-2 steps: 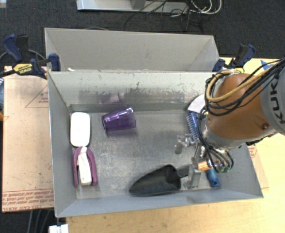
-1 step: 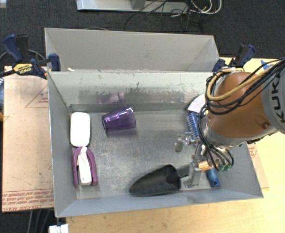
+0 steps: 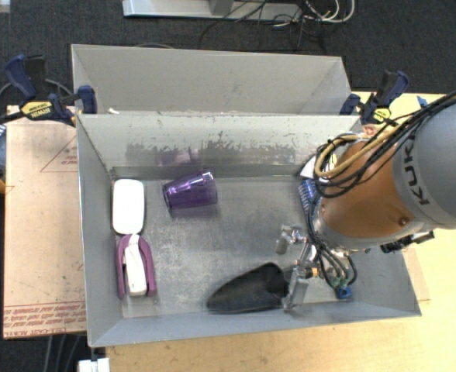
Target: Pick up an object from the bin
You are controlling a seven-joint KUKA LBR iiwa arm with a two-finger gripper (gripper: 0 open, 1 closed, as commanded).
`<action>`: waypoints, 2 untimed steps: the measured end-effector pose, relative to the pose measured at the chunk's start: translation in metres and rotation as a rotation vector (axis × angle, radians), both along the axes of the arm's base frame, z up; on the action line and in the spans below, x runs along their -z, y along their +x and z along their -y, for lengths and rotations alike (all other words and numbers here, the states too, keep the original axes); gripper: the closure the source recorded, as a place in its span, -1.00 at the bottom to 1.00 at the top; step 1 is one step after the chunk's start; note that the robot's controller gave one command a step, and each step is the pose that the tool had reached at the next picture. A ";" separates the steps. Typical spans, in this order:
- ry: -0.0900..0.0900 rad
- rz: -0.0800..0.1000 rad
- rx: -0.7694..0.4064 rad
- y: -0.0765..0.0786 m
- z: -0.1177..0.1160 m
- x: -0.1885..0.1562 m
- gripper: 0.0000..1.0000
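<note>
Bin [image 3: 96, 208]: grey metal; at least five loose things are spread over its floor.
Gripper [image 3: 292, 268]: lowered to the floor at the near right corner.
Fingers [image 3: 288, 240]: spread apart, one on the far side and one on the near side of the dark object's right end; nothing is clamped.
Dark object [image 3: 243, 291]: black, flat and tapered like a slipper. It is laid along the near wall, with its right end between the fingers and its bulk running off to their left.
Purple cup [image 3: 190, 191]: tipped on its side, well apart from the fingers, beyond and to their left.
White oblong [image 3: 128, 205]: far to the left of the fingers.
Purple-and-white stapler-like piece [image 3: 135, 264]: far to the left, just nearer than the white oblong.
Step judged: the grasp is placed but not closed.
Next move judged: the fingers are to be closed on the dark end, then a straight lift is needed, since the soft-looking shape may sag or slip.
</note>
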State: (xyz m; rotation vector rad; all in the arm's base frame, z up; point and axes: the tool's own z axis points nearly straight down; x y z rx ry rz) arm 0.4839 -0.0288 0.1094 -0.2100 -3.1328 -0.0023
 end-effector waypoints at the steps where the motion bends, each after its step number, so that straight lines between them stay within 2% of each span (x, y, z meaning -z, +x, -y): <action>1: -0.001 0.015 0.029 0.005 0.002 0.052 -1.00; 2: 0.001 0.014 -0.333 0.004 0.010 0.037 1.00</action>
